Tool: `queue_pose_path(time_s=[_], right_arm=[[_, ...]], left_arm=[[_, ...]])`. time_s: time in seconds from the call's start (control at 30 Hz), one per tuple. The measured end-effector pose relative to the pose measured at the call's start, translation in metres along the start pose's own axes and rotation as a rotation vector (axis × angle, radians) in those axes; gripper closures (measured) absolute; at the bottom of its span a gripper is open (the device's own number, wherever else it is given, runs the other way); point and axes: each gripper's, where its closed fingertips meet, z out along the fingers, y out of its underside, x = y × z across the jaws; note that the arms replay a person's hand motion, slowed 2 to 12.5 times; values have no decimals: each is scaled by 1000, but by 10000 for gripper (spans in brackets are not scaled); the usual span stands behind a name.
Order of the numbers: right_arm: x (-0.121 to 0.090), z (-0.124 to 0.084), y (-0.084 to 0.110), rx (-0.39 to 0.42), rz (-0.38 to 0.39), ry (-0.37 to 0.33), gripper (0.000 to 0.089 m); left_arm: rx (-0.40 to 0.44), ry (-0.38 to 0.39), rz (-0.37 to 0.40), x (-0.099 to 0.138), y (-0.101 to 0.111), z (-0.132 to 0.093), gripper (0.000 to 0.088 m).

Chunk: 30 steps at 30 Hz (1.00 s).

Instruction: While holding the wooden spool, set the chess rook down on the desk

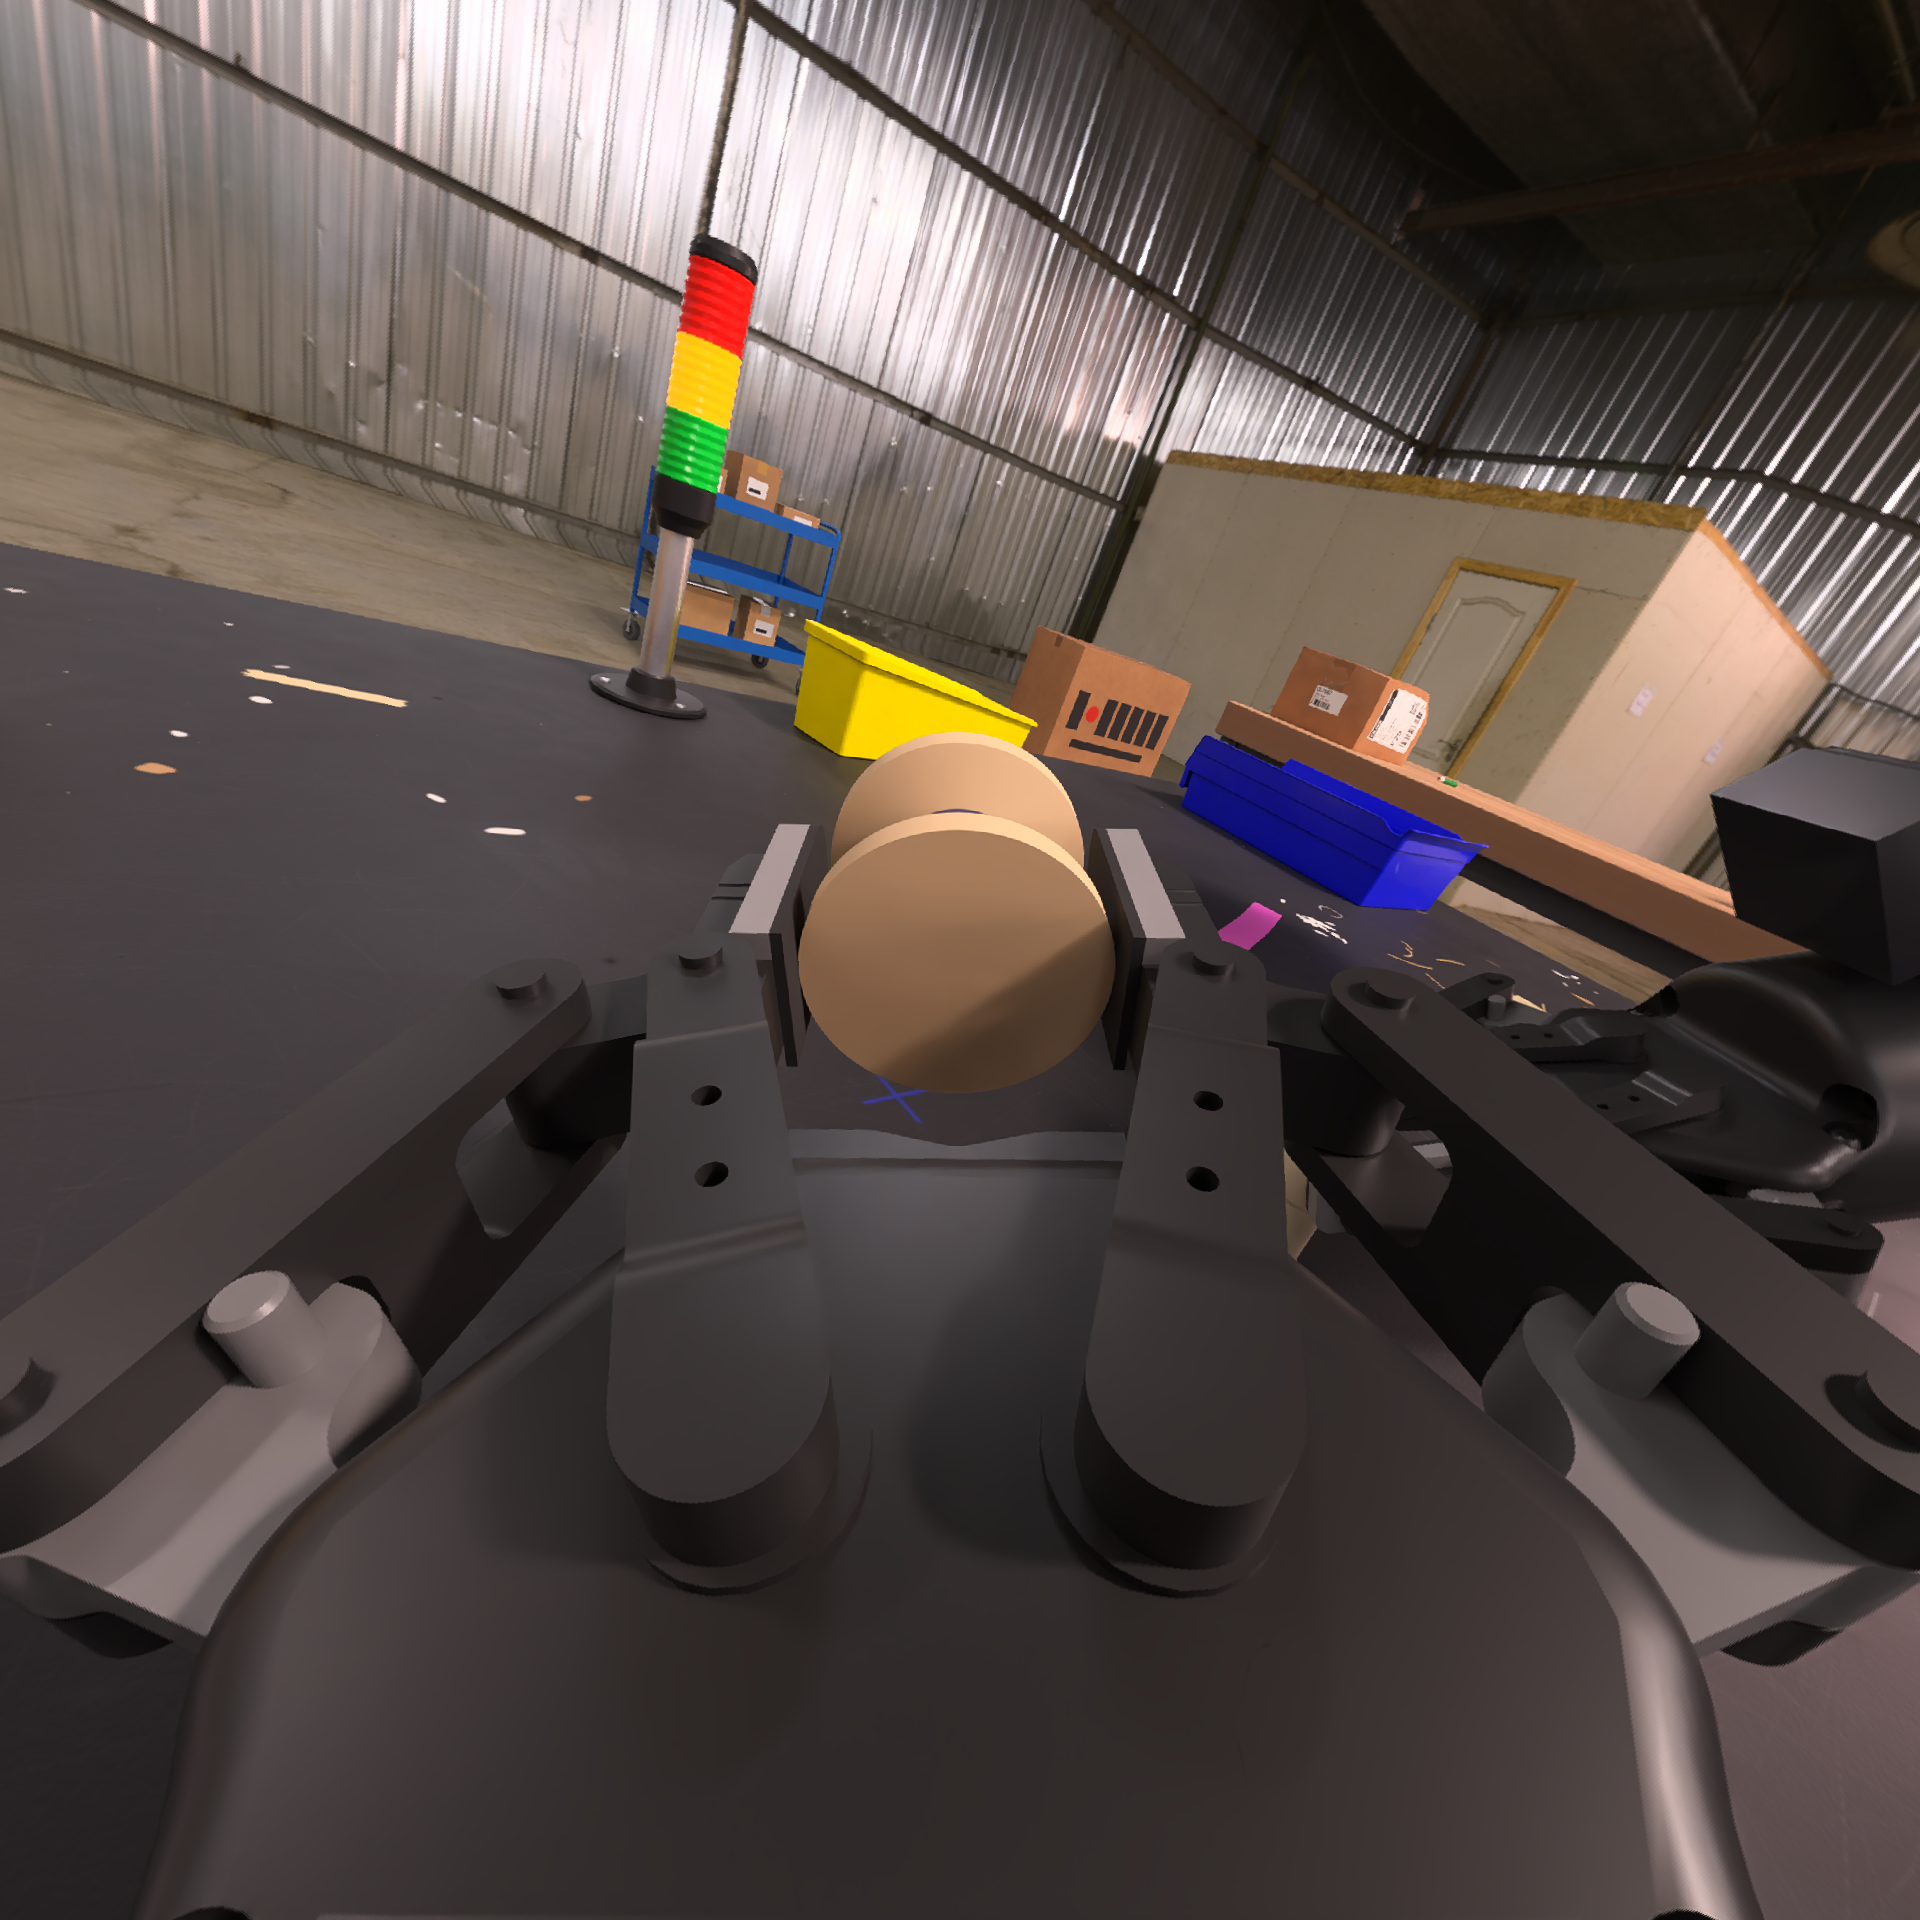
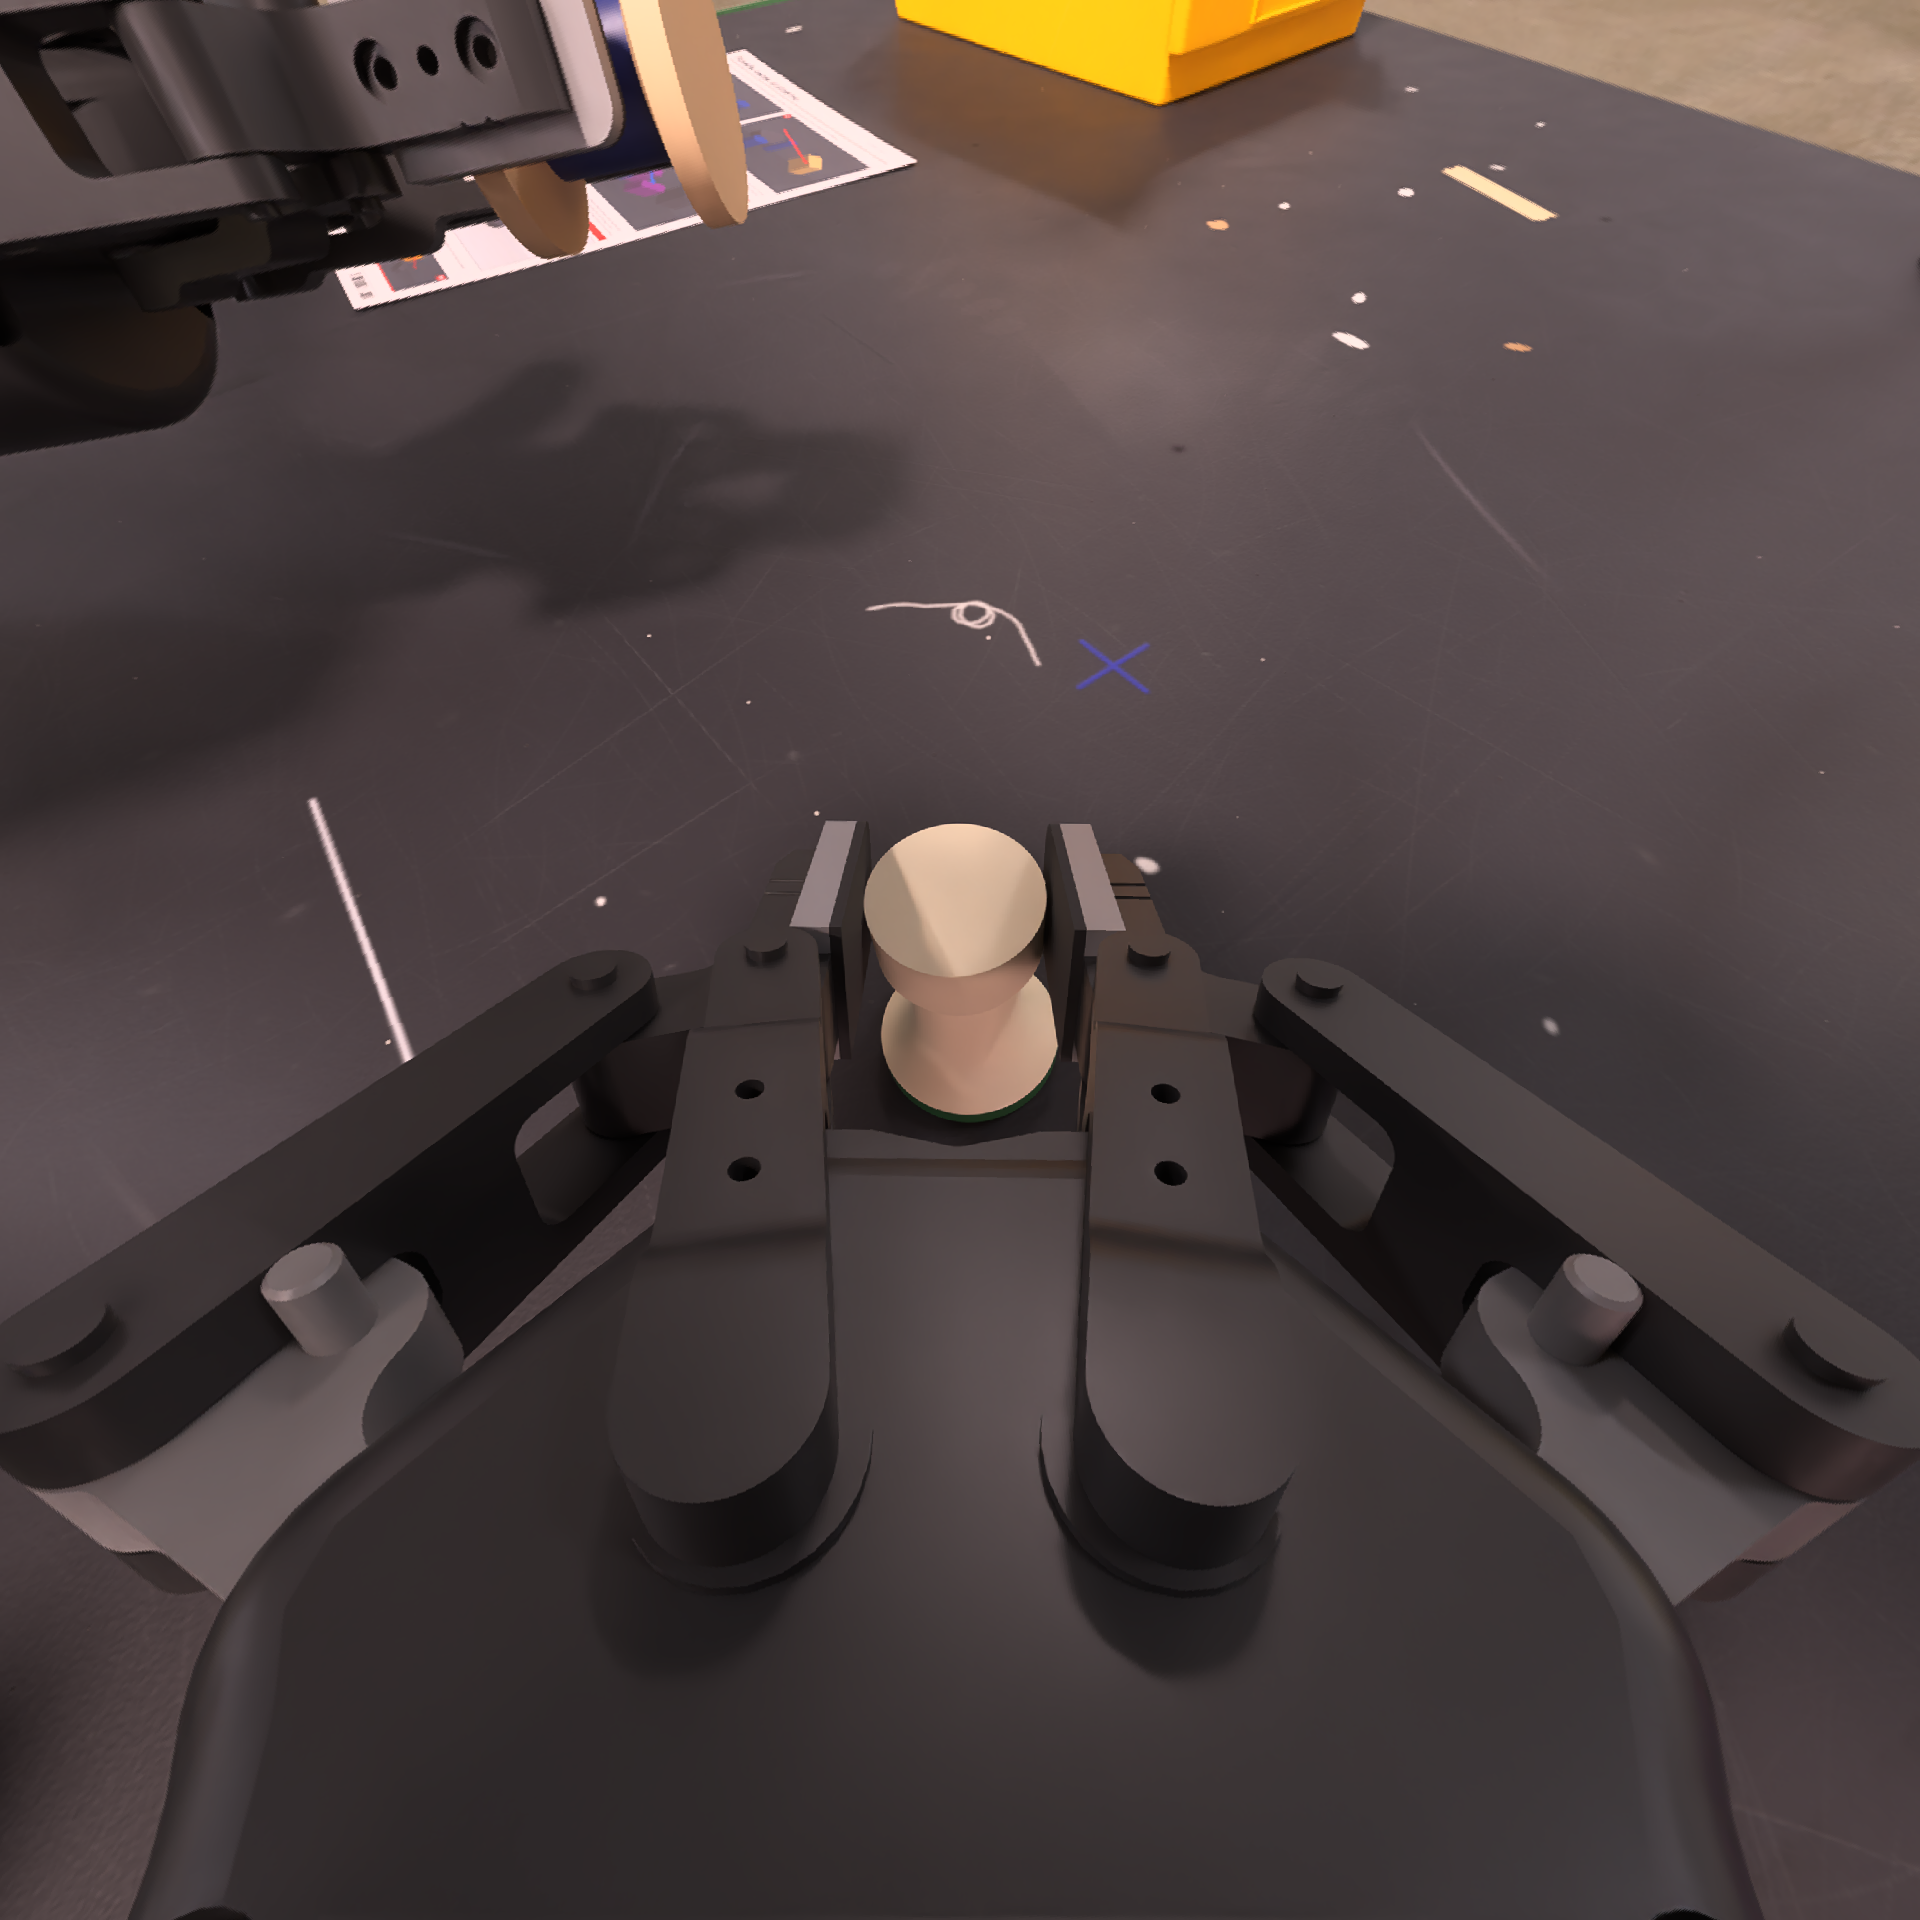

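Note:
My left gripper is shut on the wooden spool, a tan spool with two round flanges, held above the dark desk. The spool and left gripper also show at the top left of the right wrist view. My right gripper is shut on the cream chess rook, which stands across the fingers with its green-felted base toward the desk. It is held above the desk, near a blue cross mark.
A yellow bin, a blue bin, a cardboard box and a signal tower stand at the desk's far side. A printed sheet lies under the left gripper. The right arm shows at the right.

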Motion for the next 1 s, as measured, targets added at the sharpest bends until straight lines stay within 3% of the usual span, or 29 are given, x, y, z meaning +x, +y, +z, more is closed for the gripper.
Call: queue_pose_path(time_s=[0.5, 0.7, 1.0], right_arm=[[-11, -5, -3, 2, 7, -180, 595], [-2, -5, 3, -13, -44, -151, 595], [-3, -6, 1, -9, -49, -172, 595]], left_arm=[[-3, 12, -13, 0, 0, 1, 437], [-8, 19, -16, 1, 1, 2, 437], [-14, 26, -13, 1, 1, 4, 437]])
